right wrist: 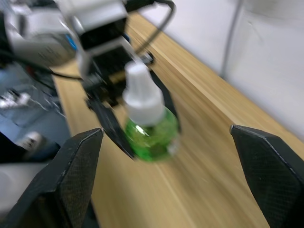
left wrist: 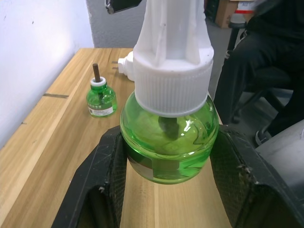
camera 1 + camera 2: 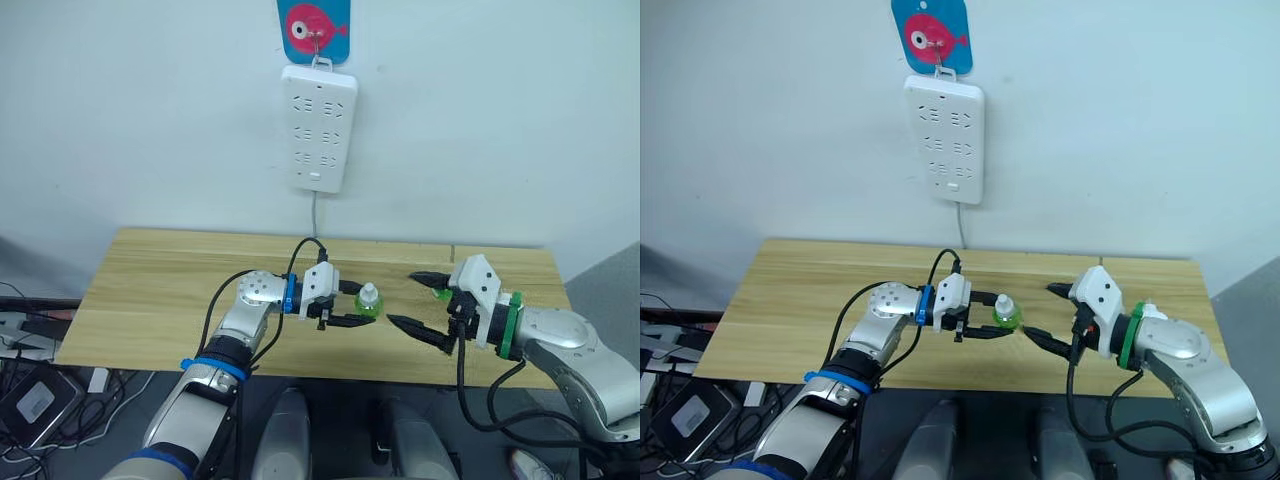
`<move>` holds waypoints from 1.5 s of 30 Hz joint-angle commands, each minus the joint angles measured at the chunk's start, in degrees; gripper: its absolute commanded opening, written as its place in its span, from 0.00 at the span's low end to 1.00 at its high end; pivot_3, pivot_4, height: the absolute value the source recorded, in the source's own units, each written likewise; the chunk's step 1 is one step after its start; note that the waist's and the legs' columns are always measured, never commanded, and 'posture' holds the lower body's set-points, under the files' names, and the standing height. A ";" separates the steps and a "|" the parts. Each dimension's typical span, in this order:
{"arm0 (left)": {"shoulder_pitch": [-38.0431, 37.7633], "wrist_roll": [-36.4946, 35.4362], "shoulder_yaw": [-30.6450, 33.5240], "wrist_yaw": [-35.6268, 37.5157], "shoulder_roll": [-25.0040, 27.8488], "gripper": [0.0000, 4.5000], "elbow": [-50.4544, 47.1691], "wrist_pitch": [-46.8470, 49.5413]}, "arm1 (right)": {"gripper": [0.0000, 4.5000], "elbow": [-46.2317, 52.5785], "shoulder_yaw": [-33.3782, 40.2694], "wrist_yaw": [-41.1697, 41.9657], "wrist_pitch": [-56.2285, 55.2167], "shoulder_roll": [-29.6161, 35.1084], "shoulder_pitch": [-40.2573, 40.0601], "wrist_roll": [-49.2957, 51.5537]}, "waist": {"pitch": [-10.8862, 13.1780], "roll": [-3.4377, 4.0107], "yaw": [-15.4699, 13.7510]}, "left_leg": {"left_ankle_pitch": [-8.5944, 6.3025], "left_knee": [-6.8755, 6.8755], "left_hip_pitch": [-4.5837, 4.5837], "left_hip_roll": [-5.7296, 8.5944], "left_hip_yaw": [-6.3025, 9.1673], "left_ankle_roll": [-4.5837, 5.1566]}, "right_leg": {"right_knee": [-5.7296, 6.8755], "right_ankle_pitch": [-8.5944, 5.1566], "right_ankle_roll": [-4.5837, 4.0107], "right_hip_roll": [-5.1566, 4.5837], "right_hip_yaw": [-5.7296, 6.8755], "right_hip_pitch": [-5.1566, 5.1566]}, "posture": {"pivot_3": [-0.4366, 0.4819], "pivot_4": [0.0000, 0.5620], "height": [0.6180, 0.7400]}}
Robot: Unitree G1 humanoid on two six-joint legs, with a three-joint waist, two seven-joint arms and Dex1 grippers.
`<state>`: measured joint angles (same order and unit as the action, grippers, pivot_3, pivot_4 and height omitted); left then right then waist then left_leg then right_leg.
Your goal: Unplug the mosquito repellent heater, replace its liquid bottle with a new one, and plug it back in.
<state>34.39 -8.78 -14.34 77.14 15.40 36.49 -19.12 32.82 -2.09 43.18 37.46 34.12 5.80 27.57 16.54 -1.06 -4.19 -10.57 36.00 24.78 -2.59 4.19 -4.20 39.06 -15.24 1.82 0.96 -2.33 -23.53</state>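
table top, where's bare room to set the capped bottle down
The table is bare from the left gripper to its left end. Crowded mid-right: the capped bottle, the right gripper, and a second bottle beyond.

My left claw (image 3: 352,304) points toward 3 o'clock, its fingers (image 2: 102,180) clamped tight. My right claw (image 3: 425,303) points toward 9 o'clock, facing it, fingers (image 1: 76,175) spread wide apart.

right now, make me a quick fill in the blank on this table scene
1. The left gripper is shut on a ____ bottle with a white cap.
2. The right gripper has its fingers ____.
3. The power strip hangs on the ____.
4. A second small bottle stands ____ on the wooden table.

Missing words: green; open; wall; upright
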 commanded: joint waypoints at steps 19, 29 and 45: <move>-0.56 0.55 -0.53 0.82 0.19 0.48 -1.48 -0.82 | 0.17 -1.55 -6.25 -4.53 -0.18 -6.51 6.15 0.29 | 0.00 0.00 -0.27 | 0.00 -0.01 0.02 0.02 0.01 0.01 | -0.02 0.00 0.00 -0.01 0.01 0.00 | 0.74 0.43 1.00; -0.88 1.88 0.04 0.76 1.82 0.48 2.00 -2.37 | 0.04 7.03 5.90 -13.25 11.02 -9.97 13.37 20.43 | 0.00 0.01 -0.20 | 0.00 -0.01 0.01 0.00 0.01 0.00 | 0.00 0.00 0.00 -0.02 0.00 -0.01 | 0.74 0.44 1.00; -1.54 0.30 5.34 -4.94 4.01 0.48 -0.15 3.16 | 0.04 -37.40 -1.79 -25.17 -30.91 -14.15 9.48 -18.42 | 0.00 -0.01 -0.13 | 0.02 -0.09 0.03 0.00 -0.05 0.03 | 0.03 0.00 0.00 0.00 -0.02 -0.13 | 0.79 0.46 1.00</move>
<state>33.69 -6.86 -9.97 72.58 18.87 39.41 -16.52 -1.44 -3.96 18.72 11.98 20.84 14.39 11.34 16.54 -1.07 -4.33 -10.55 35.88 24.80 -2.59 4.14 -4.17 39.09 -15.24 1.82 0.97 -2.35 -23.67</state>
